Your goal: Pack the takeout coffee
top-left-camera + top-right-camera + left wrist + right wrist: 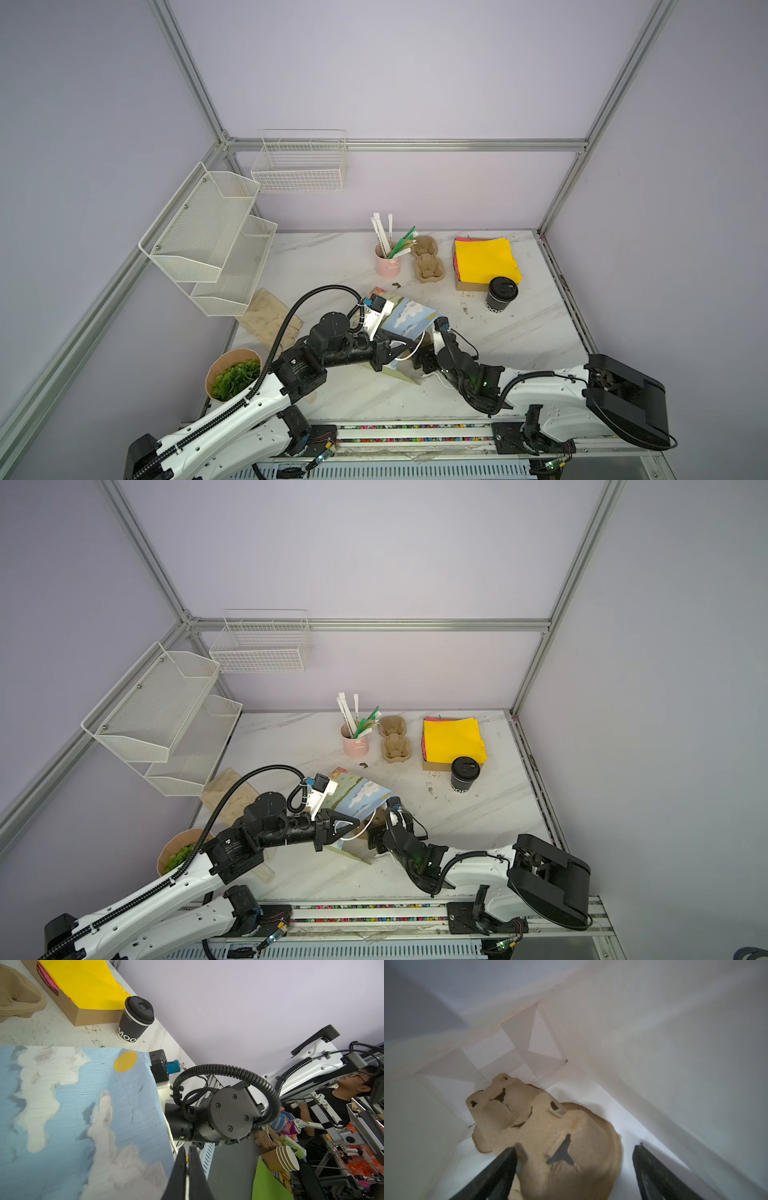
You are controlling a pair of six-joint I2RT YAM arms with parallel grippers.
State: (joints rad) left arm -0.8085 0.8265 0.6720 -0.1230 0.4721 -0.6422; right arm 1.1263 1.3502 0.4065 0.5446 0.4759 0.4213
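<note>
— So, where's the small black lidded paper cup (502,294)?
— Well apart from my jaws. My left gripper (188,1150) pinches the white cord (171,1140) of the blue paper bag (409,318); my right gripper (575,1149) gapes inside it, tan pulp carrier (550,1126) between its jaws.

Bright, diffuse light, faint shadows; top views bend at edges, right wrist view soft, blurry.
</note>
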